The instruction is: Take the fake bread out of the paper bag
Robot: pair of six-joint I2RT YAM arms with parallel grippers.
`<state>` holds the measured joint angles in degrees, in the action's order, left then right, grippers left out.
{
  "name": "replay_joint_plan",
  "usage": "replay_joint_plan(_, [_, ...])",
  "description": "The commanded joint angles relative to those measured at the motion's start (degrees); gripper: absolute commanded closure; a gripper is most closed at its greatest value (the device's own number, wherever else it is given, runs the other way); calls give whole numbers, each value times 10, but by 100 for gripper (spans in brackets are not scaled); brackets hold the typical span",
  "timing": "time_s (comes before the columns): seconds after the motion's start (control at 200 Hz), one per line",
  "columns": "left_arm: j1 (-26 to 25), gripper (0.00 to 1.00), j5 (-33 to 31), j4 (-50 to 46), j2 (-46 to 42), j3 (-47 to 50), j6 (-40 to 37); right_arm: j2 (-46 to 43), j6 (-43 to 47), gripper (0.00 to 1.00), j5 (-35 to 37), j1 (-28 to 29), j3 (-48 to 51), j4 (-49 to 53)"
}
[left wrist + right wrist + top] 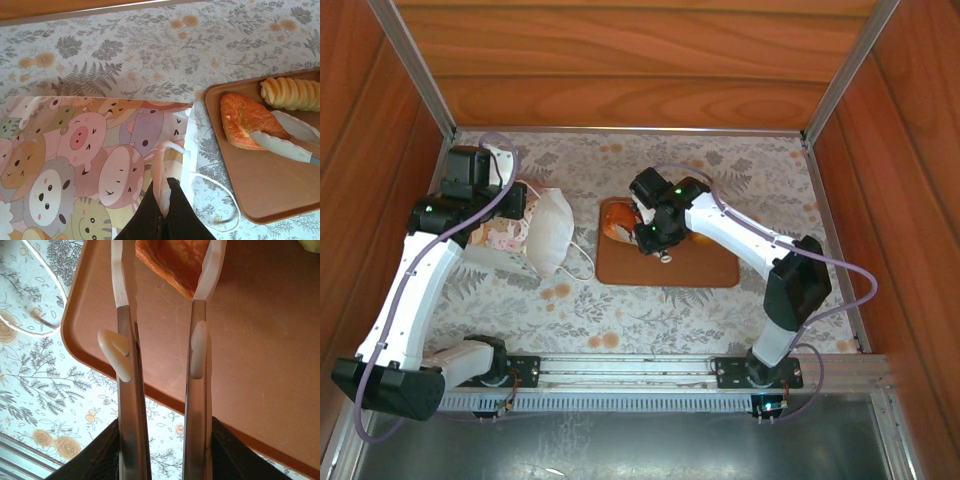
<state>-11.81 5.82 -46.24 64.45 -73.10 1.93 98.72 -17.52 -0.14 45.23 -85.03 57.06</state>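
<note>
The right gripper (167,260) holds tongs with 2 long arms (125,290) standing apart, one on each side of an orange pastry (247,120). I cannot tell if they squeeze it. The pastry lies on the brown tray (270,185) under the tongs, and 1 twisted roll (292,92) lies just past it. The left gripper (165,200) is pinched tight on the cord handle of the paper bag (90,160). I cannot see inside the bag.
</note>
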Motion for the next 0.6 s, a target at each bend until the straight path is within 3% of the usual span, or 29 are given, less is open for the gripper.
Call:
replay_joint_plan(0.0, [-4,100,1,7,-15,-2,7,-25,-12,57,-15,-5,4,-23])
replay_joint_plan(0.185, [-4,100,-5,7,-9,3,7,-31,-14,55,-9,-5,18,-27])
replay_joint_plan(0.595, [-4,100,-9,7,4,16,43,-131,-17,53,-17,-6,76,-111])
